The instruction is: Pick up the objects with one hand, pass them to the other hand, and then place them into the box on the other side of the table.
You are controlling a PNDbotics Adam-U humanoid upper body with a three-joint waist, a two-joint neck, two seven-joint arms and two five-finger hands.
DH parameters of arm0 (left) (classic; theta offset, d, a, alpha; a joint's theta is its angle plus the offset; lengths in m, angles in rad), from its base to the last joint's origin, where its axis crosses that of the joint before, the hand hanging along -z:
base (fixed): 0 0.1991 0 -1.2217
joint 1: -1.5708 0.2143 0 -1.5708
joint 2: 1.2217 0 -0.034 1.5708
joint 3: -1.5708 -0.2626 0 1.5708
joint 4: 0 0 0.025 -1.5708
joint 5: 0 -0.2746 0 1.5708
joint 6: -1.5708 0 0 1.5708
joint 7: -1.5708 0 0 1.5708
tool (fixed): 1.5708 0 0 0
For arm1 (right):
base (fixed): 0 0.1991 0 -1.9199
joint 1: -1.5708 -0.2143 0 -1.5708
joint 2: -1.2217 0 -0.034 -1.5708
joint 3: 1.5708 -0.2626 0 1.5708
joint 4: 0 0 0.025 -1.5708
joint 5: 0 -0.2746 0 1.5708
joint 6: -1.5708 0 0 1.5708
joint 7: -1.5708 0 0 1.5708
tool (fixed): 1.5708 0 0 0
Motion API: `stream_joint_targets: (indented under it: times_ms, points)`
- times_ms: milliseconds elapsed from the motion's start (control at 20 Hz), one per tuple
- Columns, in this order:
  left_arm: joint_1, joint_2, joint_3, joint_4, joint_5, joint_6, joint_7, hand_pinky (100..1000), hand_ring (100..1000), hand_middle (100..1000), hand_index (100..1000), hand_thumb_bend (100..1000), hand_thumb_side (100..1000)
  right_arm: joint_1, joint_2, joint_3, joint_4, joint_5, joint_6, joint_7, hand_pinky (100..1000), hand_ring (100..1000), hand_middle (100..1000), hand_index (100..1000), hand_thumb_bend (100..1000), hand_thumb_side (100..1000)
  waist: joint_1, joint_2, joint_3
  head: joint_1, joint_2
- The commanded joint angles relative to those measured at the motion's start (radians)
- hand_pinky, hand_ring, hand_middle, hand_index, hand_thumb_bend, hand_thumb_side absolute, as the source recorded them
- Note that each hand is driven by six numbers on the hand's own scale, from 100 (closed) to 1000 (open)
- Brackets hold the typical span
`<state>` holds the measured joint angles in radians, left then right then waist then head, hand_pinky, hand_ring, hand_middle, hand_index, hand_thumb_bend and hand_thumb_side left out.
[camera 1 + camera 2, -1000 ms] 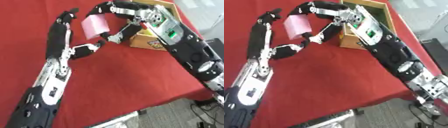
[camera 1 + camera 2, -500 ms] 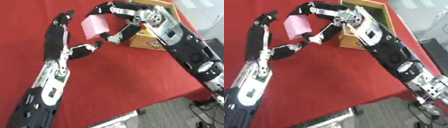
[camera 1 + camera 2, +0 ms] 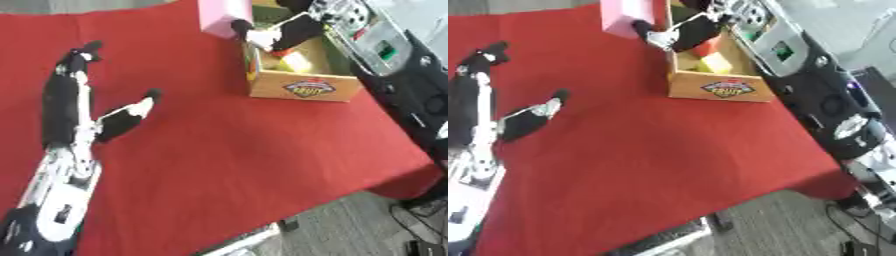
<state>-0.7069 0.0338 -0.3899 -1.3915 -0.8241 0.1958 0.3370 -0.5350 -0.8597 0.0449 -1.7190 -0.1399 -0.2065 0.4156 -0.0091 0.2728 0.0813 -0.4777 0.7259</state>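
Where red cloth (image 3: 262,150) ends, grey floor (image 3: 350,225), cables (image 3: 411,220).

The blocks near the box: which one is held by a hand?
The pink block, pinched by the right hand at the box's left wall. The yellow block lies inside.

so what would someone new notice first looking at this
Most likely the pink rectangular block held by the robot's right hand at the top of the view, right beside the open wooden box on the red tablecloth. The box has a logo on its front and holds a yellow piece. The left hand lies open over the cloth at left, holding nothing.
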Motion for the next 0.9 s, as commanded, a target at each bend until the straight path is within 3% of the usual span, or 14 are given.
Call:
stream_joint_targets:
  times_ms: [50, 200, 350, 600, 900]
  points:
    - [0.026, 0.090, 0.025, -0.113, 0.040, 0.024, -0.023, 760, 754, 666, 867, 682, 480, 0.023, -0.089, -0.068, -0.008, -0.063, 0.026, -0.031, 879, 892, 474, 650, 100, 320, 0.010, -0.026, 0.001, -0.048, -0.039]
    - [0.078, 0.178, 0.045, -0.204, 0.075, 0.042, -0.051, 780, 763, 677, 855, 663, 482, 0.074, -0.136, -0.122, 0.014, -0.091, 0.030, -0.063, 872, 891, 473, 648, 100, 273, 0.027, -0.027, 0.004, -0.089, -0.069]
    - [0.118, 0.267, 0.069, -0.286, 0.106, 0.045, -0.072, 793, 768, 684, 858, 662, 474, 0.108, -0.164, -0.161, 0.048, -0.095, 0.026, -0.094, 874, 896, 475, 652, 100, 331, 0.038, -0.027, 0.006, -0.115, -0.089]
    - [0.183, 0.363, 0.124, -0.404, 0.181, 0.060, -0.064, 791, 760, 682, 861, 629, 475, 0.148, -0.196, -0.192, 0.089, -0.105, -0.009, -0.123, 871, 899, 477, 653, 100, 292, 0.044, -0.023, 0.008, -0.145, -0.103]
    - [0.312, 0.464, 0.216, -0.548, 0.281, 0.085, 0.049, 792, 756, 675, 856, 614, 468, 0.195, -0.218, -0.212, 0.198, -0.049, -0.059, -0.148, 872, 918, 498, 673, 100, 254, 0.048, -0.012, 0.020, -0.186, -0.115]
